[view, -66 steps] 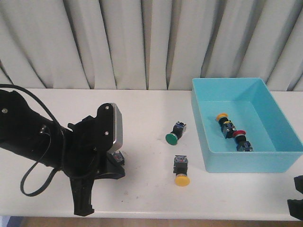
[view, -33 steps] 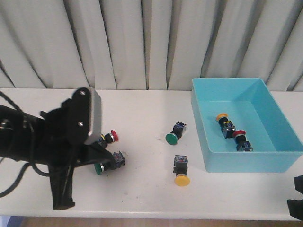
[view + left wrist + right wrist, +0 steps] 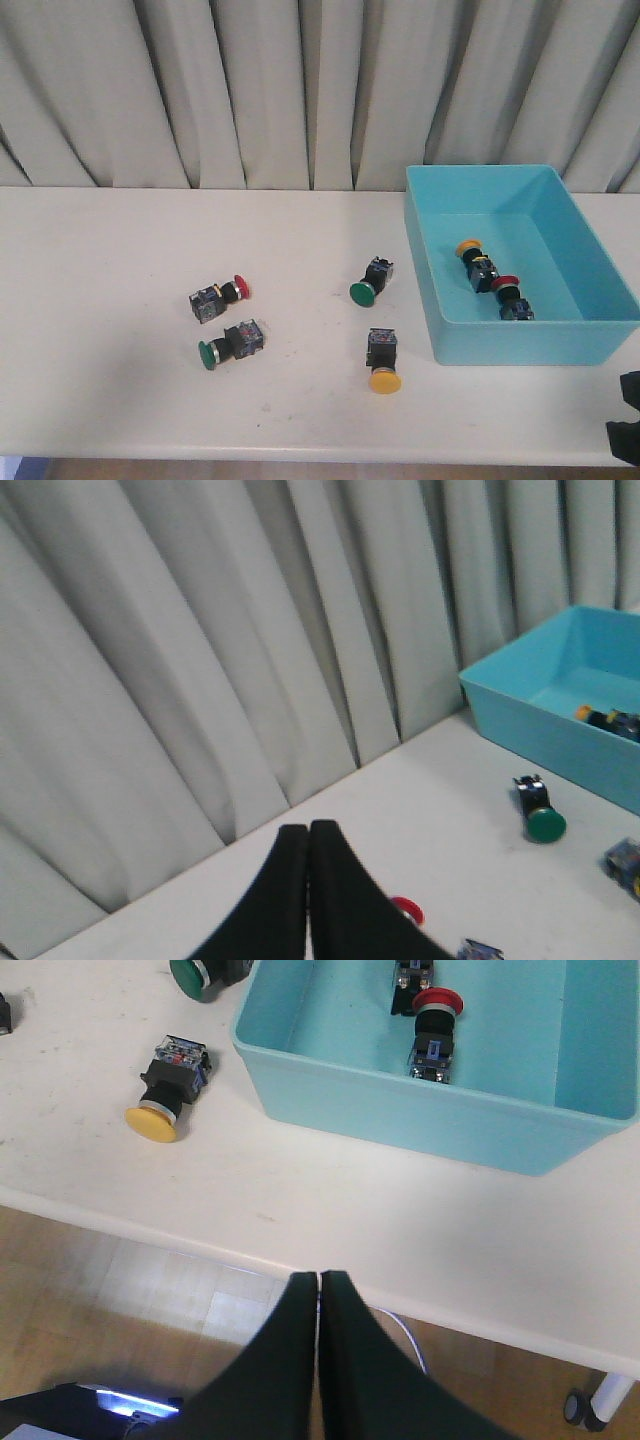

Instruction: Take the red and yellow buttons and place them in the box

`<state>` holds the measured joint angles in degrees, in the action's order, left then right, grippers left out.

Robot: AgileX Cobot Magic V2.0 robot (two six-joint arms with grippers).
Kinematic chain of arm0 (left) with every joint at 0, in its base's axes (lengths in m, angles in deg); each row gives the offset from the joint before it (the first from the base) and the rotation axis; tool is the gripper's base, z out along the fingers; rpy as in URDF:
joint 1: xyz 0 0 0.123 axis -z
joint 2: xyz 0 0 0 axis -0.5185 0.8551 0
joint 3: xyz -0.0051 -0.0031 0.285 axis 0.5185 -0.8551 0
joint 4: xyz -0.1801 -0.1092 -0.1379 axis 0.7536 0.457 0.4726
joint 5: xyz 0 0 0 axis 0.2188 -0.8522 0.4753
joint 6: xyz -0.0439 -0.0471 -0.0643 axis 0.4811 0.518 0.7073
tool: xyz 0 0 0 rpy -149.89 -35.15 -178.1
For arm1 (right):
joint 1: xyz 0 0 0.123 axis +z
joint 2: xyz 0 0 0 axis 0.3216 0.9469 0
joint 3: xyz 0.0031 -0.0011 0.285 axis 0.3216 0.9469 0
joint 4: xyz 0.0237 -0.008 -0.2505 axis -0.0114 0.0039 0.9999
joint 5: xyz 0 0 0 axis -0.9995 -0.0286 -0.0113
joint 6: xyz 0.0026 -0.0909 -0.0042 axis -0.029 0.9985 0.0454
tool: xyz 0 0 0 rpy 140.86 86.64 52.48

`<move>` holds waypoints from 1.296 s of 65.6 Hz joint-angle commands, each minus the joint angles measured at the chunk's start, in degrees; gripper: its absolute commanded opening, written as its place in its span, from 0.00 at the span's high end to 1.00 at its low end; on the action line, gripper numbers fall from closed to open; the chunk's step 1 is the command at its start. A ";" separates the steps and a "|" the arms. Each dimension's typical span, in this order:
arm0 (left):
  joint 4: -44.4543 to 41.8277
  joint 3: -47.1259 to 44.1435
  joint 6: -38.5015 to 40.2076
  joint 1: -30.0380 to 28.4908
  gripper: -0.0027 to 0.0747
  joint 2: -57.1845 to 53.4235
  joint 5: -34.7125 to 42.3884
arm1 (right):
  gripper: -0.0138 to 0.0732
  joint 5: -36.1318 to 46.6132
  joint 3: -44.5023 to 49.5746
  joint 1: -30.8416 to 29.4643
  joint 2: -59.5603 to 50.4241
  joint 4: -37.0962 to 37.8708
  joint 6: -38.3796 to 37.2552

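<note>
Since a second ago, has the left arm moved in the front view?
Yes. It swept leftward, away from the box, and has left the front view, uncovering a red button and a green button.

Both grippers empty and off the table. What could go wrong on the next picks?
1. The red button lies close to a green button; a grasp could catch the wrong one.
2. The yellow button lies on its side near the table's front edge; a nudge could roll it off.
3. It also sits close to the box wall, crowding the gripper.
</note>
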<state>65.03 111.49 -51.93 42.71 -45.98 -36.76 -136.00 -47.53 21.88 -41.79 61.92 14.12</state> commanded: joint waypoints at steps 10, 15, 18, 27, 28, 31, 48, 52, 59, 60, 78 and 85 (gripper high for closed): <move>-7.68 -14.57 12.60 -2.03 0.97 -14.62 15.74 | 0.85 2.69 -1.57 -0.07 -0.15 -0.38 0.58; -17.88 -19.00 25.15 -3.36 0.97 -19.31 15.11 | 0.85 2.69 -1.57 -0.07 -0.15 -0.38 0.58; -24.95 -21.16 34.16 -4.23 0.97 -22.46 13.83 | 0.85 2.69 -1.57 -0.07 -0.15 -0.33 0.58; -38.85 -26.88 52.72 -5.48 0.97 -29.29 10.64 | 0.85 2.69 -1.57 -0.12 -0.15 -0.38 0.58; -39.88 -27.77 53.85 -5.48 0.97 -30.15 10.63 | 0.85 2.69 -1.57 -0.12 -0.15 -0.38 0.58; -40.31 -29.56 54.74 -5.48 0.97 -31.75 10.58 | 0.85 2.69 -1.57 -0.12 -0.15 -0.38 0.58; -39.10 -38.51 54.53 -6.74 0.97 -36.72 15.74 | 0.85 2.68 -1.57 -0.13 -0.15 -0.38 0.58; -38.23 -40.14 54.28 -7.18 0.97 -36.72 18.29 | 0.85 2.68 -1.57 -0.13 -0.15 -0.38 0.58; -36.59 -40.13 53.11 -7.19 0.97 -36.72 17.94 | 0.85 2.68 -1.57 -0.13 -0.15 -0.38 0.58; -36.51 -40.13 52.87 -7.19 0.97 -36.72 17.94 | 0.85 2.68 -1.57 -0.13 -0.15 -0.38 0.58; -36.52 -40.07 52.07 -7.19 0.97 -36.65 17.75 | 0.85 2.68 -1.57 -0.13 -0.15 -0.38 0.58; -36.52 -40.02 52.07 -7.19 0.97 -36.53 17.75 | 0.85 2.68 -1.57 -0.13 -0.15 -0.38 0.58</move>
<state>28.04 74.26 0.13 35.51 -81.57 -23.45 -136.06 -47.53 21.88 -41.79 61.83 14.12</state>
